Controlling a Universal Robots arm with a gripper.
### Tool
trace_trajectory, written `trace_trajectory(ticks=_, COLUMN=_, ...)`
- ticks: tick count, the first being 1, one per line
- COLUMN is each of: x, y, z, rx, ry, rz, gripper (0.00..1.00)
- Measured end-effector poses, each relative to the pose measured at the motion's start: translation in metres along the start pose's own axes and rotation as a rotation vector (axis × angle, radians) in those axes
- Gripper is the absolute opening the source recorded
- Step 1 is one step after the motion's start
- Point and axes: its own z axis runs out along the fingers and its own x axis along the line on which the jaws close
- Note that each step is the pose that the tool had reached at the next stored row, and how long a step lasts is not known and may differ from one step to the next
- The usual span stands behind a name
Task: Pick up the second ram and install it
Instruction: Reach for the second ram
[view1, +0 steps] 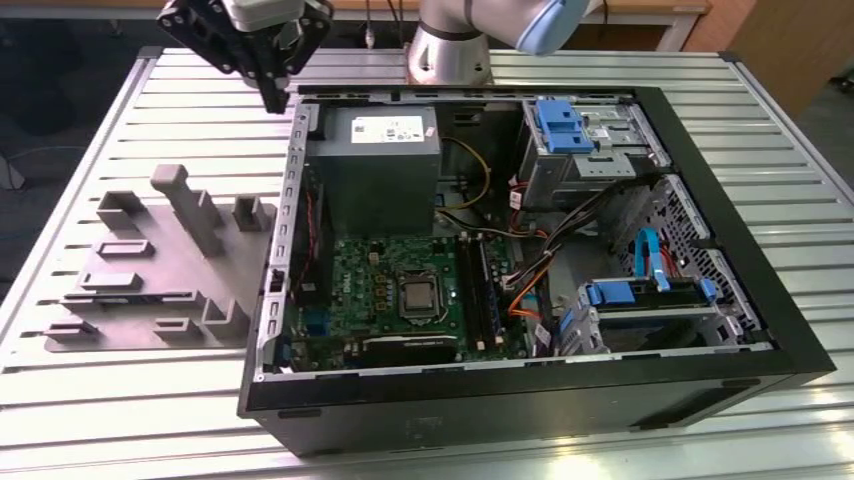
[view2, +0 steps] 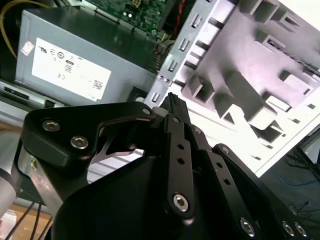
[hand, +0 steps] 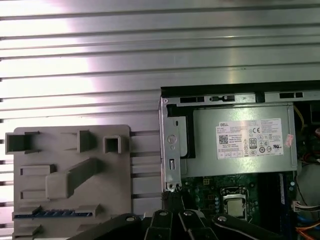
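Gripper closed up empty; second ram in the grey holder looks light, stiff, fragile, so pinch its flat sides mid-length.

Black fingers together, tip near case edge, between power supply and grey fixture

Mostly metal in this one, with some plastic thrown in.

The table is made of bare ribbed metal, and light is thrown back off it pretty hard. The fixture tray is done in matt grey plastic with no shine. The case is finished in matt black. The power supply is dull grey sheet metal with a white paper label stuck on. A shiny metal lid is seen on the processor, set in the green motherboard. The drive brackets are moulded in smooth blue plastic. The gripper is matt black metal, dotted with bright screw heads.
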Motion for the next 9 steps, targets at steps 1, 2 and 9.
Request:
trace_trajectory(ticks=1, x=0.0027, y=-0.0003, z=0.0000, rx=-0.0001, ry=-0.0001, rz=0.000, gripper=0.11)
trace_trajectory(ticks=2, x=0.0053, y=-0.0005, z=-0.0001, rx=0.0000, ry=0.0000, rz=0.000, gripper=0.11)
trace_trajectory(ticks=9, x=0.0199, y=-0.0030, z=0.0001, rx=-0.0001, ry=-0.0001, rz=0.000, gripper=0.11)
